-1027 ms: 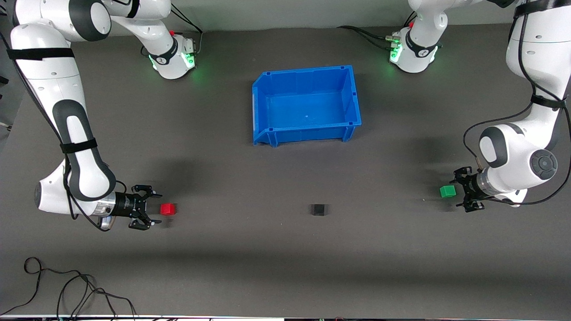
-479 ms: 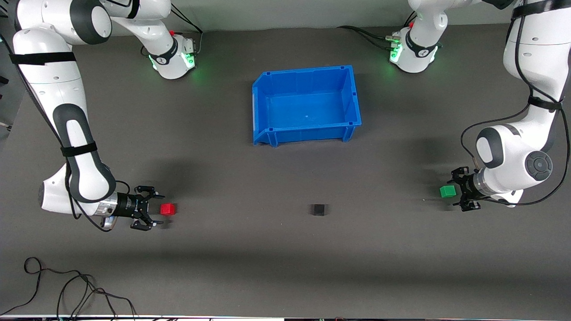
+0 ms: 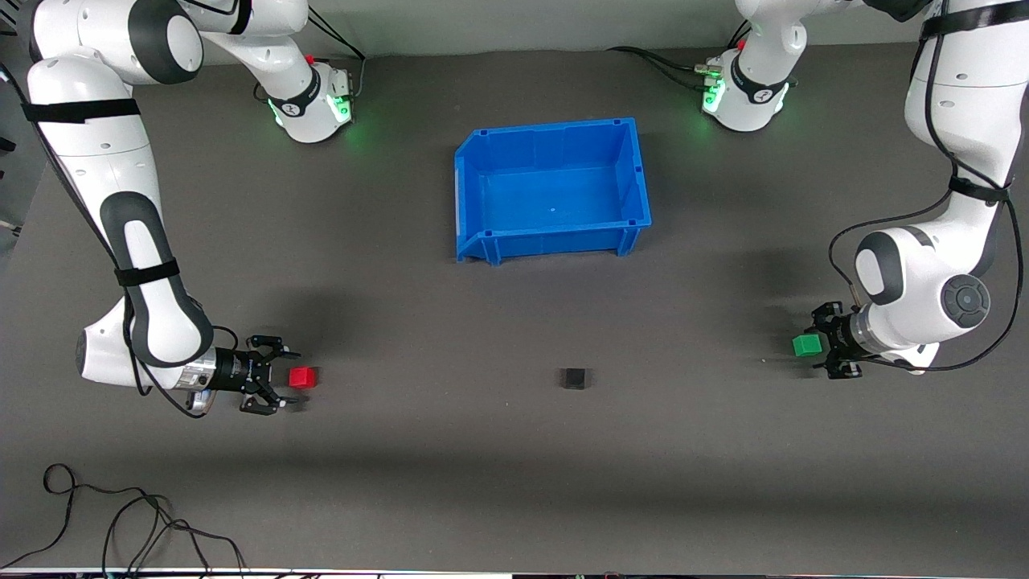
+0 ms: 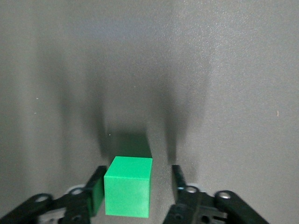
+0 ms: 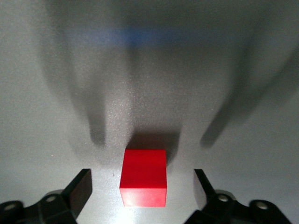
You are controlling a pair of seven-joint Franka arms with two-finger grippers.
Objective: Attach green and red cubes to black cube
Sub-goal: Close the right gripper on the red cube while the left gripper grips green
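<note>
The green cube (image 3: 806, 345) rests on the grey mat toward the left arm's end of the table. My left gripper (image 3: 817, 346) is down at mat level, its jaws on either side of the cube. In the left wrist view the green cube (image 4: 128, 186) touches one finger (image 4: 97, 189), and a gap shows to the other; the gripper (image 4: 138, 173) is open. The red cube (image 3: 302, 377) lies toward the right arm's end, just inside my open right gripper (image 3: 289, 377). The right wrist view shows the red cube (image 5: 144, 177) centred in the right gripper (image 5: 141, 179), clear of both fingers. The black cube (image 3: 574, 378) sits alone between the two.
An empty blue bin (image 3: 553, 239) stands mid-table, farther from the front camera than the black cube. Loose black cables (image 3: 120, 515) lie near the table's front edge at the right arm's end.
The left gripper's jaws have narrowed markedly around the green cube. The right gripper has crept toward the red cube and its jaws have closed in a little. No cube has moved.
</note>
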